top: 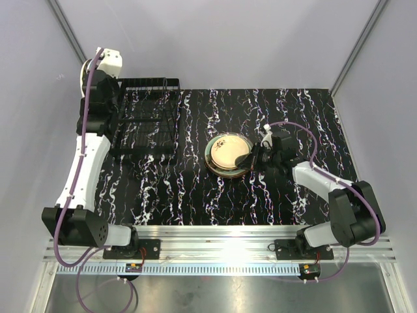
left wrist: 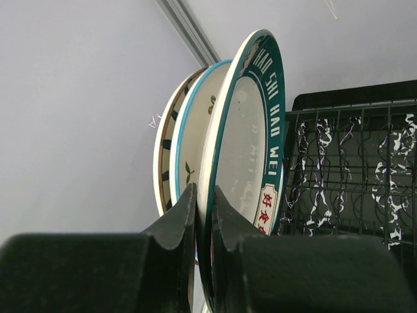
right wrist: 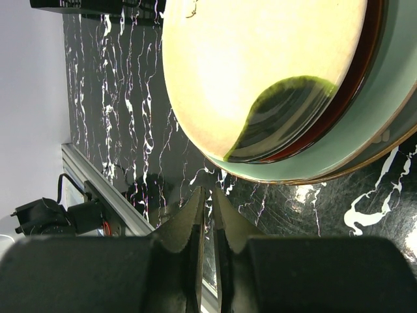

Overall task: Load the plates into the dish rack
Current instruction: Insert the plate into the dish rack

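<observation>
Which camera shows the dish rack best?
Top external: nearly the whole dish rack shows from above. Left wrist catches only part of its wires behind the plates. Right wrist gives at most a dark sliver at the top edge.

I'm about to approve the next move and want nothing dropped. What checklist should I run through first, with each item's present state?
1. Grip of the left pincer on the teal-rimmed plate: ok, fingers closed on its rim.
2. That plate free of the two plates behind it: cannot tell, they sit very close.
3. Held plate over the dish rack: ok, it is at the rack's far left corner.
4. Rack slots free: ok, only two plates stand in it.
5. The right pincer out of the way: ok, shut on nothing, beside the stack of plates.
</observation>
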{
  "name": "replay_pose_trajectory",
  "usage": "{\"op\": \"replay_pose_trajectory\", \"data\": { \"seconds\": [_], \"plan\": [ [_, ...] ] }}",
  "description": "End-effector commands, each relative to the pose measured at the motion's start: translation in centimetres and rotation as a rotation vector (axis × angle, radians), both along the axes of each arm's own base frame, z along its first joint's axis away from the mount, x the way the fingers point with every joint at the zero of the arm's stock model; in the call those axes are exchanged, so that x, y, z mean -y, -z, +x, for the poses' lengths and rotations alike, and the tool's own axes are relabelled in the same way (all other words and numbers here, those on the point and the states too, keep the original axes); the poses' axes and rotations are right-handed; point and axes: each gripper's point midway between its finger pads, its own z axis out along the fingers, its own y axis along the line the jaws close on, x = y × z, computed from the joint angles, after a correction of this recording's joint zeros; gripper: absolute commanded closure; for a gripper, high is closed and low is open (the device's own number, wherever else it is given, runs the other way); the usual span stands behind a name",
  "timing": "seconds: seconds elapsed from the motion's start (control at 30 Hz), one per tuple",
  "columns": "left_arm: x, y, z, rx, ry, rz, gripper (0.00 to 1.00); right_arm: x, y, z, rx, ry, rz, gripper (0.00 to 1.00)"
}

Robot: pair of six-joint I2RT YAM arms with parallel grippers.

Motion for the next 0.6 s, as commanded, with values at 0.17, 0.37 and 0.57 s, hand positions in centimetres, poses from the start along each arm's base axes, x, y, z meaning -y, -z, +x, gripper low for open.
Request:
{"op": "replay_pose_trajectory", "data": {
  "seconds": [0.17, 0.37, 0.57],
  "plan": [
    [-0.8, -2.1, 0.0, 0.104, -0.025, 0.006, 1.0, 0.0, -1.2, 1.4, 0.045, -0.001, 0.024, 0.85],
    [-0.9, -1.7, 0.3, 0.087, -0.035, 0.004, 1.0, 0.0, -1.0, 1.3, 0.037, -0.001, 0.025, 0.85],
    [-1.0, -0.9, 0.9, 0.059, -0.042, 0.003, 1.0, 0.0, -0.8, 1.4, 0.028, 0.0, 0.027, 0.85]
  ]
}}
